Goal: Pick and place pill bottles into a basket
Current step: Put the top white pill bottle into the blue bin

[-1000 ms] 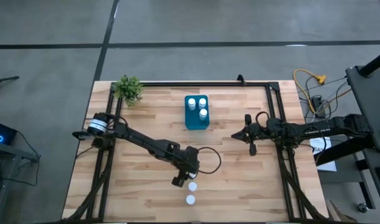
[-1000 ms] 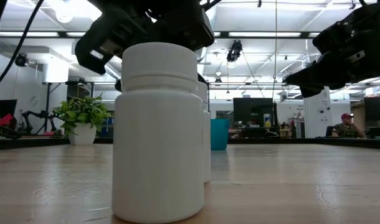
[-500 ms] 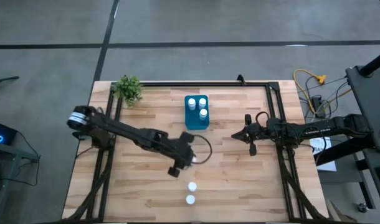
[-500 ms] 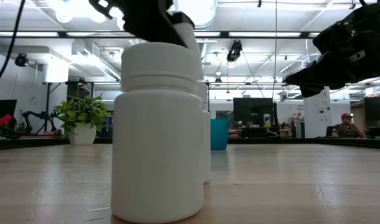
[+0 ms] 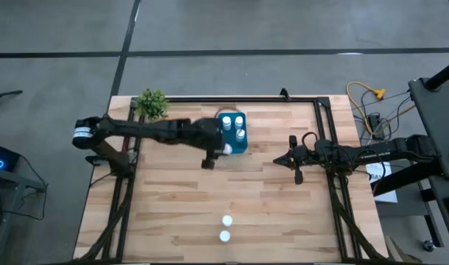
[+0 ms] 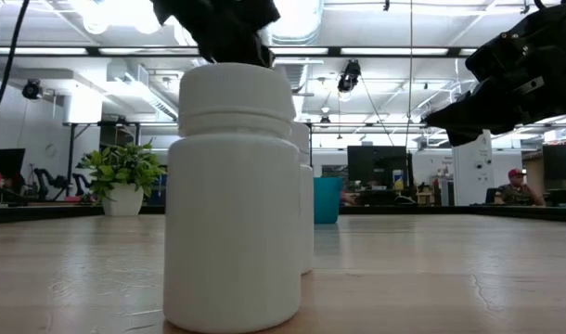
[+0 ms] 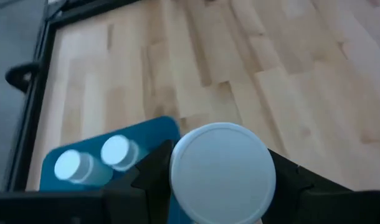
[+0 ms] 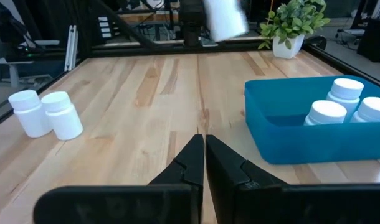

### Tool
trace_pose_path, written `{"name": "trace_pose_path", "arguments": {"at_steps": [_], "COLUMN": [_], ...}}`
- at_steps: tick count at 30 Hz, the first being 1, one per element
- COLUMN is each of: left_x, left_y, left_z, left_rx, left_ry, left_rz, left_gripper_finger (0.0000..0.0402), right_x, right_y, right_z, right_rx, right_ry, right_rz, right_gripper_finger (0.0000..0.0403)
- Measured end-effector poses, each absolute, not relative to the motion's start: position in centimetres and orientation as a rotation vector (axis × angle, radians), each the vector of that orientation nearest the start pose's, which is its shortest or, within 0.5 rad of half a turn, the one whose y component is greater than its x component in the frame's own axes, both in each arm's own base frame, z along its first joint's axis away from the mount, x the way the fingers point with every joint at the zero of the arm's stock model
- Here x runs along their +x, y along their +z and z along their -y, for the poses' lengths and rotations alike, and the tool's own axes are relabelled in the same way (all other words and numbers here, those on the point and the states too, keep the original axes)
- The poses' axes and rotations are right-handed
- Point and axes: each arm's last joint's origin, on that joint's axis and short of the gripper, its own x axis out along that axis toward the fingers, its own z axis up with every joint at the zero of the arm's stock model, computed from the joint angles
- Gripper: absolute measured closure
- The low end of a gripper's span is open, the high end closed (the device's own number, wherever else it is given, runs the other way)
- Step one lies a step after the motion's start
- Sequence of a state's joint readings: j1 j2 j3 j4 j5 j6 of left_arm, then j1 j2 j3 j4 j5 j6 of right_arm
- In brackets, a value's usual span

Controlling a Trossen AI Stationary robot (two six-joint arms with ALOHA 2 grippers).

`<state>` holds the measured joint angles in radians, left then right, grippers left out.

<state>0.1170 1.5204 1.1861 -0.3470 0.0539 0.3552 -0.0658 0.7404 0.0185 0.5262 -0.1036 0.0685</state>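
Note:
My left gripper [image 5: 221,150] is shut on a white pill bottle [image 7: 221,173] and holds it in the air at the near left corner of the teal basket [image 5: 232,141]. The basket holds three white bottles [image 5: 240,134], which also show in the right wrist view [image 8: 327,112]. Two more bottles [image 5: 226,221] [image 5: 224,236] stand on the table near its near edge; the low view shows them close up [image 6: 235,195]. My right gripper [image 8: 203,155] is shut and empty, right of the basket [image 5: 278,160]. My left gripper pinches the bottle by two opposite sides of its body, just under the cap [image 7: 177,186], between its two fingers [image 7: 149,177]. The fingers come from above, pointing down. The bottle is lifted clear of the table, cap up and a little tilted [image 8: 225,16].
A small green potted plant [image 5: 151,104] stands at the far left corner. Black frame rails [image 5: 125,184] run along the table's left, right and far edges. Bare wood lies between the basket and the two standing bottles.
My left gripper has gone from beside the two standing bottles toward the table's far edge and has risen, carrying its bottle clear of the table to the basket's near left corner. The two standing bottles have stayed in place.

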Motion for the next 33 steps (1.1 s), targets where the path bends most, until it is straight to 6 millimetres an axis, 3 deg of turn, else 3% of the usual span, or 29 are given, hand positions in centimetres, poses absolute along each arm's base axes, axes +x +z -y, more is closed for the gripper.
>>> {"name": "trace_pose_path", "arguments": {"at_steps": [6, 14, 24, 33], "left_x": [33.0, 33.6, 34.4, 35.7], "left_y": [27.2, 25.7, 24.0, 21.7], "left_z": [-8.1, -11.6, -14.1, -14.9], "left_rx": [0.207, 0.179, 0.145, 0.116], "left_ry": [-0.050, -0.060, -0.058, -0.082], "left_rz": [-0.698, -0.688, -0.705, -0.760], "left_gripper_finger": [0.0243, 0.0243, 0.0243, 0.0243], "right_x": [14.3, 14.3, 14.3, 14.2], "right_y": [14.5, 14.4, 14.3, 14.2], "right_z": [0.6, 0.7, 0.6, 0.6], "right_rx": [0.085, 0.086, 0.087, 0.088], "right_ry": [0.031, 0.028, 0.029, 0.028], "right_rz": [-0.201, -0.221, -0.229, -0.242], "right_gripper_finger": [0.0394, 0.0394, 0.0394, 0.0394]}}
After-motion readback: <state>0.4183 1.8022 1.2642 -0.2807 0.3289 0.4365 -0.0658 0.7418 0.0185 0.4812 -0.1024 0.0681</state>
